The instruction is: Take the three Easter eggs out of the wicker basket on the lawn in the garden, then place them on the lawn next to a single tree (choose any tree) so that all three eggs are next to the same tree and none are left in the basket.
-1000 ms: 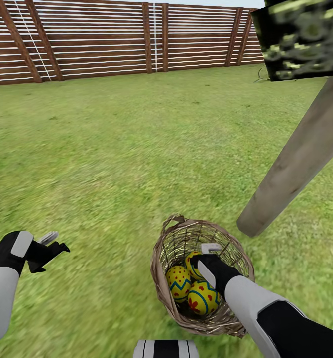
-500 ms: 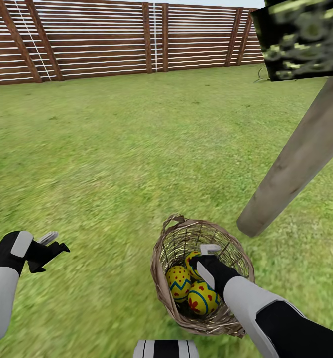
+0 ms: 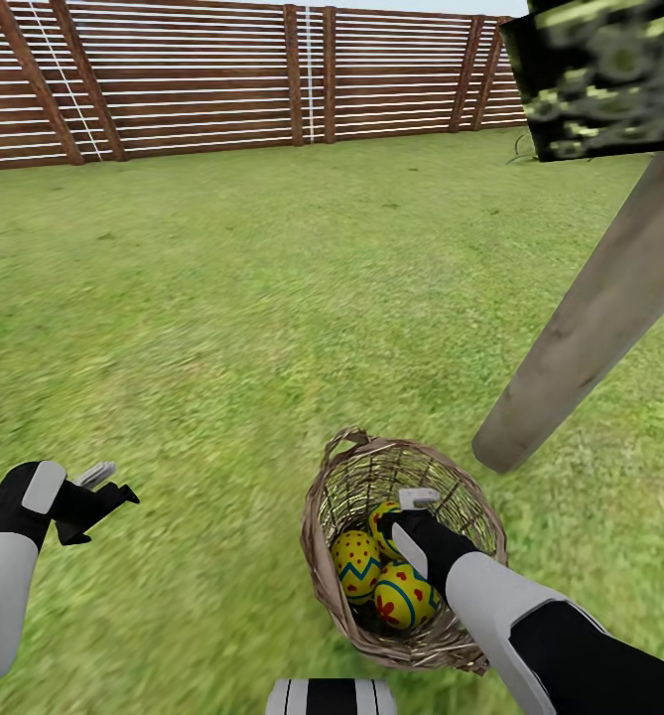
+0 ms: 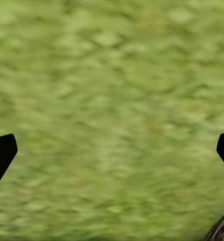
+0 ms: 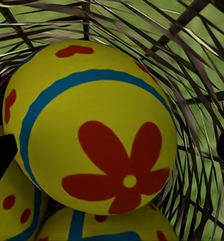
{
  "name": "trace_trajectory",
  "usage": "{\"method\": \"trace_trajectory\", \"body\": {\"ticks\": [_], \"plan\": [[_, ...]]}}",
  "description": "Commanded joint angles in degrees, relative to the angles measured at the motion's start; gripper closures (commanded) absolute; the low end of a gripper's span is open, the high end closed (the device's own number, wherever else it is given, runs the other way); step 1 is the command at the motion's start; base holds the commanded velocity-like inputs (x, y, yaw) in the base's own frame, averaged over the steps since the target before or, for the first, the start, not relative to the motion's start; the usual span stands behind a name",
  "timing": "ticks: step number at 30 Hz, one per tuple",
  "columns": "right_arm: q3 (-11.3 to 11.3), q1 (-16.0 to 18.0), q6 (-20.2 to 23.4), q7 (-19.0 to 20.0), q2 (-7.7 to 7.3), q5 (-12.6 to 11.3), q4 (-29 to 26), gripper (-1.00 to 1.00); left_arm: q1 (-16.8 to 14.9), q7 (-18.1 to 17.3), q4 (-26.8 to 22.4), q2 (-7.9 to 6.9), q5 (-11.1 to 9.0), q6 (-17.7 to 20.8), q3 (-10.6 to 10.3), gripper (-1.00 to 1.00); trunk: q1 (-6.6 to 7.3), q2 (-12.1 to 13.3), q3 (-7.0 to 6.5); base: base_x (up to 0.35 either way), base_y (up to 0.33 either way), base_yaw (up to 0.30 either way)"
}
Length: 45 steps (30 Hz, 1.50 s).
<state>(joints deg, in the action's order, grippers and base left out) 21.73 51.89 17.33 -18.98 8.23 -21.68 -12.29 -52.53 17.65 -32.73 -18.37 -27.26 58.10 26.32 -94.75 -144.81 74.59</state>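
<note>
With all three Easter eggs [image 3: 383, 578] packed together at the bottom of the wicker basket [image 3: 324, 556], none is out yet. The basket sits on the lawn [image 3: 222, 328] at about 6 o'clock in the head view, its mouth tipped toward the robot; the tree [image 3: 580, 338] trunk meets the grass near it, at about 2 o'clock from the rim.

Right gripper [image 3: 408, 516] is inside the basket. In the right wrist view the flower-marked egg [image 5: 92, 125] sits between the dark fingers [image 5: 1, 155], which stand wide at the frame edges, gripping nothing.

Risks, as judged:
- Round, smooth egg may squirt sideways if the fingers close off-centre.
- Neighbouring eggs touch it and may roll or jam the grip.
- Fingers may catch the wicker and drag or tip the light basket.

Left gripper [image 3: 98, 487] hangs over grass at 8 o'clock, well apart, fingers wide, empty.
</note>
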Motion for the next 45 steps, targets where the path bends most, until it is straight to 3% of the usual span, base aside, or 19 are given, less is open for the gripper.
{"method": "trace_trajectory", "body": {"ticks": [1,23,34,38,45], "plan": [[0.5,0.0,0.3,-0.4,0.0,-0.5,-0.1,-1.0,0.0,0.5,-0.1,0.01,-0.6,0.2,0.1,-1.0,0.01,0.0,0.04,0.0,0.0,0.0],[0.5,-0.1,0.3,-0.3,0.03,-0.5,0.0,-1.0,0.0,0.5,-0.1,0.0,-0.6,0.2,0.1,-1.0,0.01,0.0,0.04,0.0,0.0,0.0],[0.4,-0.2,0.3,3.3,-0.05,-0.5,0.1,-1.0,0.0,0.5,-0.1,0.04,-0.6,0.2,0.1,-1.0,0.01,0.0,0.04,0.0,0.0,0.0],[0.4,-0.3,0.3,3.5,-0.05,-0.5,0.1,-1.0,0.0,0.6,-0.1,0.01,-0.6,0.2,0.1,-1.0,-0.09,-0.1,0.93,0.0,0.0,0.0],[0.4,-0.3,0.3,3.6,-0.09,-0.4,0.1,-1.0,0.0,0.6,0.0,0.04,-0.6,0.2,0.1,-1.0,-0.09,-0.1,0.93,0.0,0.0,0.0]]}}
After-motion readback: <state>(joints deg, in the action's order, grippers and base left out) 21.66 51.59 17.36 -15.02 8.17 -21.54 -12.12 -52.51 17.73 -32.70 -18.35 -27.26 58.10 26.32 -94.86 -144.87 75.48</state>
